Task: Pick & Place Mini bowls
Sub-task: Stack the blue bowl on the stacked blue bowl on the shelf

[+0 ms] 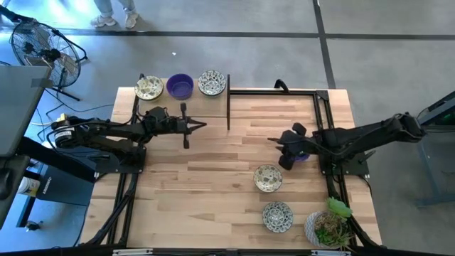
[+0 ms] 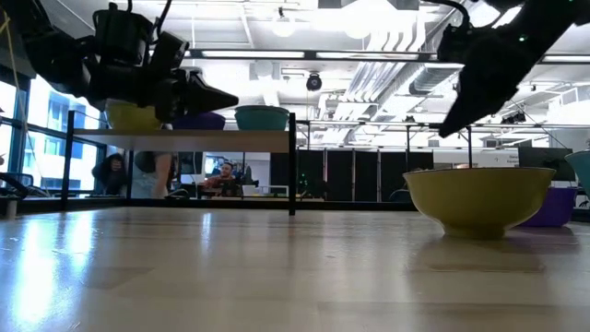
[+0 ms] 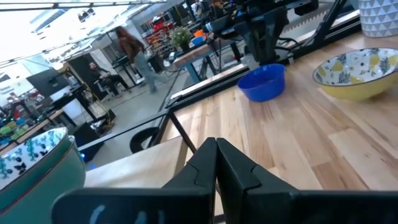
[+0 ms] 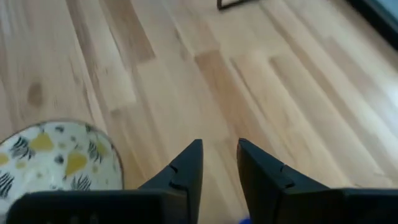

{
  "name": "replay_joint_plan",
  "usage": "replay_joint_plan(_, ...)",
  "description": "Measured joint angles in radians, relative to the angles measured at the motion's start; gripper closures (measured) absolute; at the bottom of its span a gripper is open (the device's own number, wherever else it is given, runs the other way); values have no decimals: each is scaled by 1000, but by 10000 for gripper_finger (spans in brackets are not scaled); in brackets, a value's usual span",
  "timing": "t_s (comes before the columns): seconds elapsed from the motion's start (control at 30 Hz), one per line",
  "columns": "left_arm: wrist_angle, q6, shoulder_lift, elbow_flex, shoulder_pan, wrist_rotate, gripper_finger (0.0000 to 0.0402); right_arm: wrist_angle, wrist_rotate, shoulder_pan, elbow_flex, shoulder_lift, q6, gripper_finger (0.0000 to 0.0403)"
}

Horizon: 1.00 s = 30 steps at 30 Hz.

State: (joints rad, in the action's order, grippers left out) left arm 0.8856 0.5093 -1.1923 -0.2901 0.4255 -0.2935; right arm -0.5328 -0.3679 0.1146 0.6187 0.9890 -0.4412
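In view of the low camera sits the cream, yellow-sided patterned mini bowl (image 2: 479,198) on the pale wooden tabletop (image 1: 213,178), and just behind it, from above, hangs the right gripper (image 1: 279,148). From overhead that gripper is directly over the small solid purple bowl (image 1: 303,156), which peeks out only partly beneath the wrist, so the purple bowl lies under and slightly behind the fingertips rather than ahead of them; the cream bowl (image 1: 268,178) lies just beside, toward the table's near edge, and a second patterned bowl (image 1: 277,216) lies farther that way, near the white pot with the green plant (image 1: 328,227). In its own wrist view the right gripper (image 4: 219,163) has its fingers parted by a narrow gap with nothing between them, bare wood ahead and the cream bowl (image 4: 56,163) off to one side. I judge the right arm clearly the nearer one for any of these three bowls; it reaches in from the right edge, forearm stretched low across the table, fingers pointing toward the centre. The left gripper (image 1: 186,126) waits well apart, fingers pressed together and empty, just short of the raised ledge where a yellowish patterned bowl (image 1: 148,87), another purple bowl (image 1: 180,86) and a green-grey floral bowl (image 1: 212,82) already stand in a row.
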Motion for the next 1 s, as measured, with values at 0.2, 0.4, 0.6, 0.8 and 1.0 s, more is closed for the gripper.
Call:
replay_joint_plan(0.2,-1,9,0,0,0,-7,401,-132,2,47,24,0,-114,278)
replay_joint_plan(0.4,-18,9,-1,0,0,-11,401,-194,35,84,24,18,-194,251)
replay_joint_plan(0.6,-21,9,-1,0,0,-11,401,-194,93,104,24,95,-234,229)
replay_joint_plan(0.8,-22,9,-1,0,0,-11,401,-196,135,105,24,133,-243,214)
replay_joint_plan(1.0,-25,9,-1,0,0,-11,401,-277,131,105,62,132,-235,200)
